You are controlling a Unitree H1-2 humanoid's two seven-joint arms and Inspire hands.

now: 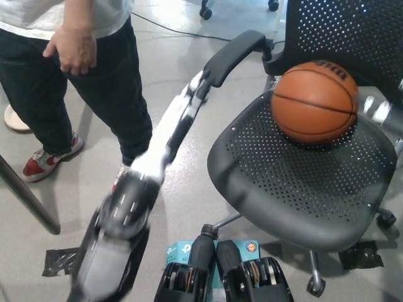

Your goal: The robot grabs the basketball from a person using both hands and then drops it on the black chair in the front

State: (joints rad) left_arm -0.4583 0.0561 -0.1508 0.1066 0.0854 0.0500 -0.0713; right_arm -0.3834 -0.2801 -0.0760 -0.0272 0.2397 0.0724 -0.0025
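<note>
Black chair (302,189) fills the right side, perforated seat and backrest, armrest (234,55) sticking out toward upper left. Person (69,69) stands top left in dark trousers, white shirt, one hand (72,49) hanging loose by the hip. Robot's left arm (135,189) runs diagonally from bottom left up to the armrest, heavily blurred; left hand (196,88) sits just below the armrest, fingers too smeared to tell spread or closed. Basketball (313,102) rests on the seat's back part, near the backrest, a robot finger at its right edge. Right hand only partly seen, beside the ball.

Probably an office or lab: grey floor (182,56), a cable (176,28) at top, a mesh office chair (302,182) at right.
</note>
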